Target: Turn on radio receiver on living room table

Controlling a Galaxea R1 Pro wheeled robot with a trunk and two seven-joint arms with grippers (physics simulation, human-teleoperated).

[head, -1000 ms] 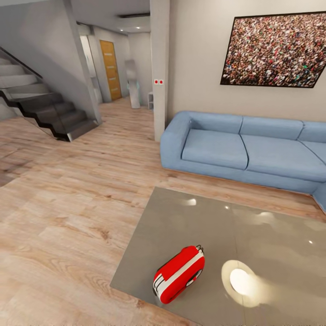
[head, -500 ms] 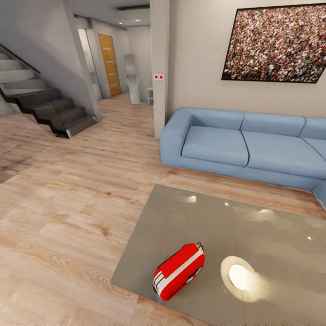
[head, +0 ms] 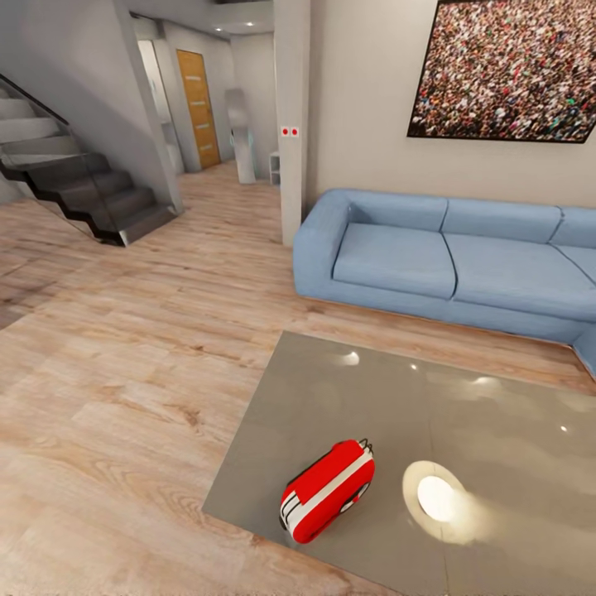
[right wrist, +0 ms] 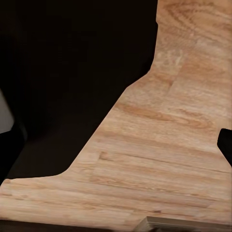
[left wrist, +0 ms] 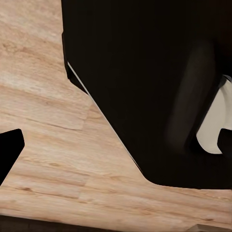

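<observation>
The radio receiver [head: 327, 491] lies tipped over near the table's [head: 497, 430] front corner.
It waits untouched, easy to reach; I cannot tell if the robot's hands are open or closed.

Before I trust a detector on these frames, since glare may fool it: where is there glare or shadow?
Head view: a bright round light reflection glares on the glossy table right of the radio receiver, with smaller glints farther back; the picture is sharp. Both wrist views: large, dark, soft-edged shapes over evenly lit wood floor.
</observation>
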